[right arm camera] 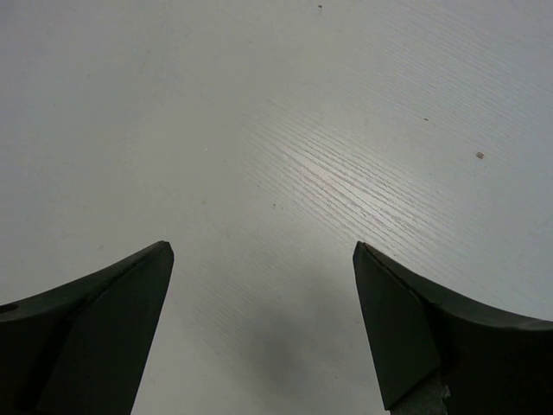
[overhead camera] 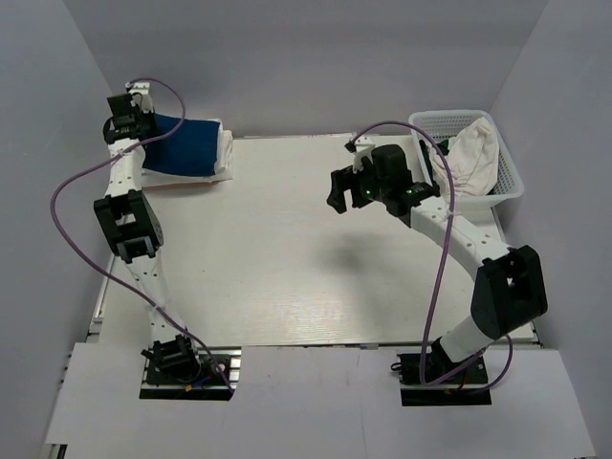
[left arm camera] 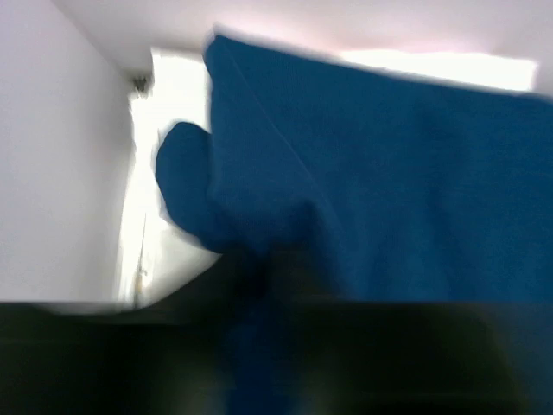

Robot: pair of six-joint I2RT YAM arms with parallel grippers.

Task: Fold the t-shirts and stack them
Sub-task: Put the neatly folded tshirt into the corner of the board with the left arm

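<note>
The navy t-shirt [overhead camera: 186, 143] lies at the far left corner of the table [overhead camera: 287, 258], on top of a folded white t-shirt [overhead camera: 226, 148]. Another white t-shirt [overhead camera: 473, 148] sits crumpled in the basket [overhead camera: 512, 177] at the far right.

The left fingers [overhead camera: 134, 120] are at the left edge of the navy cloth. The left wrist view is blurred and filled with blue, so I cannot tell whether they are closed on the cloth or only near it. The right fingers [right arm camera: 95, 320] are spread wide with nothing between them, above bare table near the middle.

The main risk, in my judgement, is on the left side. If the fingers pinch some cloth and the arm pulls away, the navy t-shirt can be dragged open or slide off the stack, and the white one below can shift with it. The stack is also close to the table edge and the wall, so a small push could send it off.

On the right, the crumpled t-shirt may catch on the lattice of the basket when it is lifted, and the light basket could tip or come along
</note>
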